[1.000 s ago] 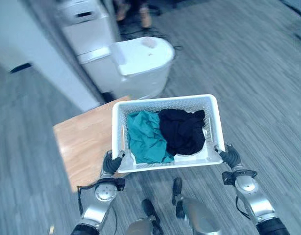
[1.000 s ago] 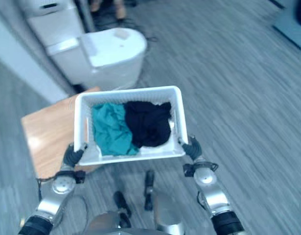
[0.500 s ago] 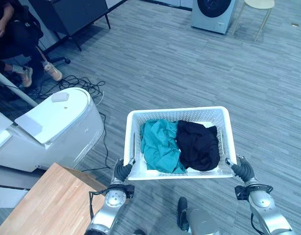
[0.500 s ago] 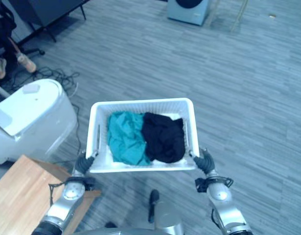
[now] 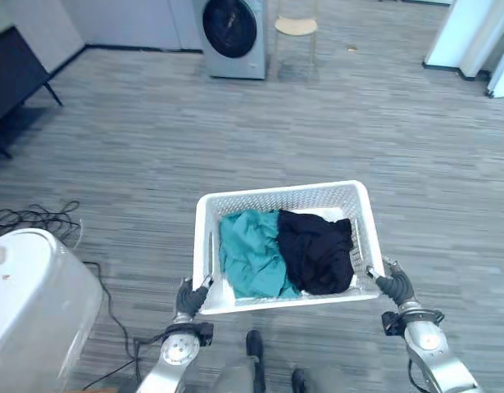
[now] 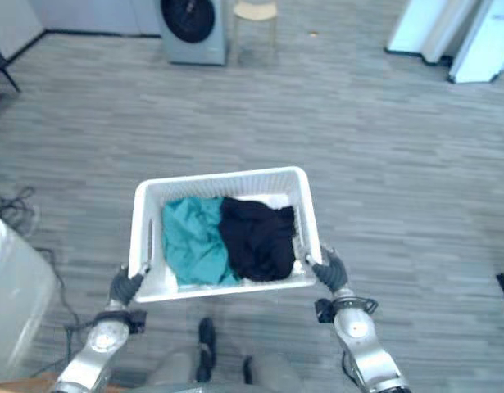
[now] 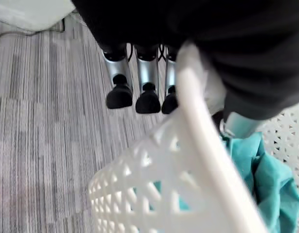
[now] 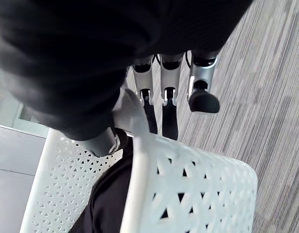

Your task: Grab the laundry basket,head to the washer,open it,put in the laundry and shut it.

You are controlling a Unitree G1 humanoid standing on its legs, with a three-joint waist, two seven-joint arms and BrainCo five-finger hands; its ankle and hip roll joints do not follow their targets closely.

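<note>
Laundry basket: the white lattice-walled laundry basket (image 5: 235,202) is held up off the floor in front of the robot, carried between both hands at its two near corners, roughly level.
Laundry: a teal garment (image 5: 250,262) lies in the basket's left half and a black garment (image 5: 315,250) in its right half, the two touching along the middle; a bit of the basket's white bottom (image 5: 327,214) shows at the far right corner behind the black one.
Left hand: the left hand (image 5: 190,298) is at the near left corner of the basket; in its wrist view the fingers (image 7: 148,101) run down outside the wall while the thumb (image 7: 239,127) sits inside against the teal cloth, so the rim is pinched between them.
Right hand: the right hand (image 5: 395,286) is clamped the same way on the near right corner, fingers (image 8: 169,111) outside the lattice and thumb (image 8: 101,142) inside by the black garment.
Floor: grey wood-grain floor (image 5: 153,147) lies below the basket.
Washer: a front-loading washer (image 5: 232,34) with a dark round door stands far ahead against the wall, well apart from the basket.
Stool: a small stool (image 5: 295,28) with a pale seat stands just beside the washer, on its right.
White unit: a rounded white unit (image 5: 30,307) sits low at the left.
</note>
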